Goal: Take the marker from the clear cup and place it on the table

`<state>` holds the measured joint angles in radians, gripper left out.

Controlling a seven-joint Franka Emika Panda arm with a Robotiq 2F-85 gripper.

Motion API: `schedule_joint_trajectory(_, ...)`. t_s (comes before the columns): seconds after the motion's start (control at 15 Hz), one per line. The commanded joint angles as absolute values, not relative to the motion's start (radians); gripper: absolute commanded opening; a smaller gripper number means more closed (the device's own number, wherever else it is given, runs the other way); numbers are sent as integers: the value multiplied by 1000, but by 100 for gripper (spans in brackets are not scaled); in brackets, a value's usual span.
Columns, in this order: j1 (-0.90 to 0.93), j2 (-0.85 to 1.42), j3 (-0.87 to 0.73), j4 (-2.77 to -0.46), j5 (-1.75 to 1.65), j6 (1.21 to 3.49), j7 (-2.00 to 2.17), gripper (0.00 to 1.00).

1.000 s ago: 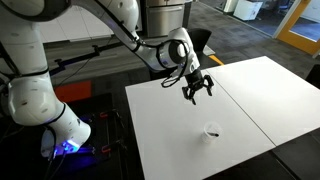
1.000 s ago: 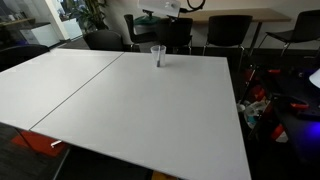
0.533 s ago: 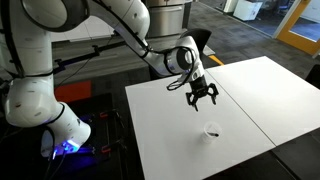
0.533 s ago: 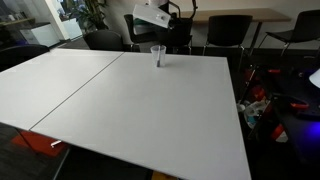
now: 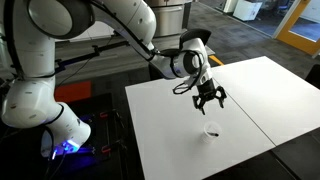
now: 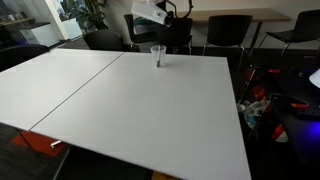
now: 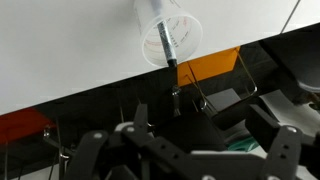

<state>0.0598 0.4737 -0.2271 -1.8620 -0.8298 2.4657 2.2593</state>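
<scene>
Approaching is the step I judge to be in hand: in an exterior view my pincer [image 5: 208, 97] hangs spread and empty above the clear cup [image 5: 212, 130] on the white bench [image 5: 165, 125]. In an exterior view the cup [image 6: 157, 55] stands near the bench's far edge. In the wrist view the marker [image 7: 168, 45] leans inside the cup, so next I should descend centred on its upper end and clamp it without nudging the cup.

Open table [image 5: 170, 130] around clear cup [image 5: 211, 130]
</scene>
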Motion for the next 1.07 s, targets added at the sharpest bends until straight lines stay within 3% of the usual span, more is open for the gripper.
schedule_joint_trajectory(0.0,51,473,-217,-1860,-831,2463,2258,100)
schedule_joint_trajectory(0.6,100,528,-261,-1811,-942,2320,2642,100)
schedule_joint_trajectory(1.0,134,628,-345,-1685,-709,2275,2602,100)
